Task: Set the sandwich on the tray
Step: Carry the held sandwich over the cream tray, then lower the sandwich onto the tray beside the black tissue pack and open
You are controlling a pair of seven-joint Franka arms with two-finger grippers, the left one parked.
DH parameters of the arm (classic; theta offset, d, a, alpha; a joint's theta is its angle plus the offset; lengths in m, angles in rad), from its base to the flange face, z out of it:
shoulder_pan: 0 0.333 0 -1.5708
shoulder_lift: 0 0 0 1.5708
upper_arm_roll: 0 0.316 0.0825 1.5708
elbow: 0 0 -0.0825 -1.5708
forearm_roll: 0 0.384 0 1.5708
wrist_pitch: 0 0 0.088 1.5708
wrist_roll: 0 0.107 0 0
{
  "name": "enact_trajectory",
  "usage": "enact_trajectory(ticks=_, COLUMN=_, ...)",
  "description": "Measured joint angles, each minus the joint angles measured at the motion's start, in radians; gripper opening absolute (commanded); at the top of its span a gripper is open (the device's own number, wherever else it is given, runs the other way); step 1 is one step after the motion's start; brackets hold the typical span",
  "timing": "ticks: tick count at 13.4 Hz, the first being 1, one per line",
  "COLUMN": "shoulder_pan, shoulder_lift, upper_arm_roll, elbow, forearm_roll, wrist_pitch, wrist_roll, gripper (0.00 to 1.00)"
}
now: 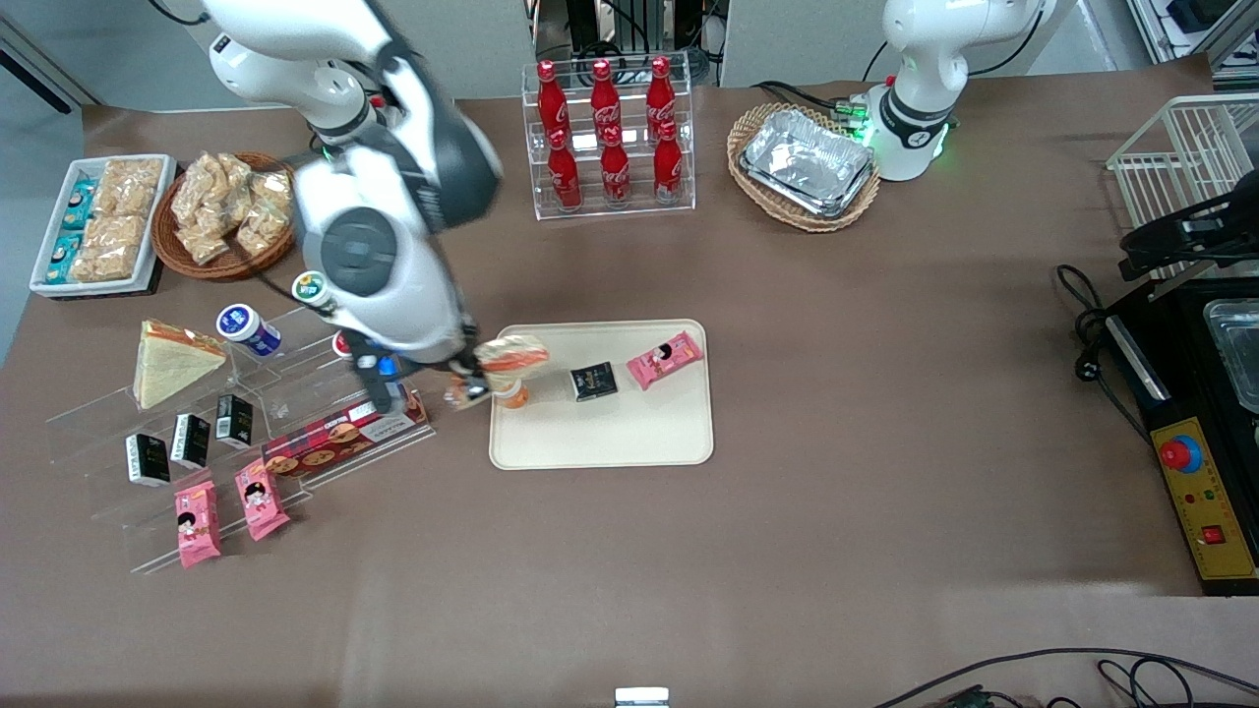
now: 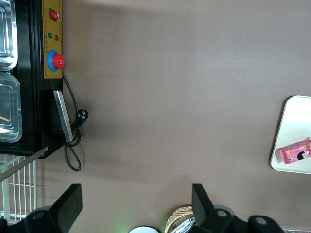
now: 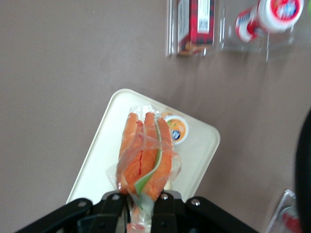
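right arm: reaching down | claw [image 3: 141, 201]: fingers clamped, load held aloft

What we cannot see in full

In the front view the arm hides most of the gripper [image 1: 470, 379] at the tray's [image 1: 600, 442] corner, and the sandwich [image 1: 511, 356] it pinches is a blur. In the right wrist view the frame's edge cuts off the sandwich's [image 3: 145, 160] wrapper tail and the gripper [image 3: 141, 206]. The left wrist view cuts the tray [image 2: 291, 131] at its right edge.
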Motion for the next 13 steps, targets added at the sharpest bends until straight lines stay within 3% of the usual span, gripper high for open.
enact_trajectory(ticks=6, shoulder_pan=0.105, shoulder_lift=0.164, upper_arm_roll=-0.001, elbow=-0.001, forearm_roll=0.0, wrist_pitch=0.143, wrist_roll=0.346, gripper=0.0)
enact_trajectory(ticks=13, shoulder_pan=0.157, shoulder_lift=0.309, upper_arm_roll=-0.001, elbow=0.043, forearm_roll=0.0, wrist_pitch=0.251, wrist_roll=0.579, gripper=0.0)
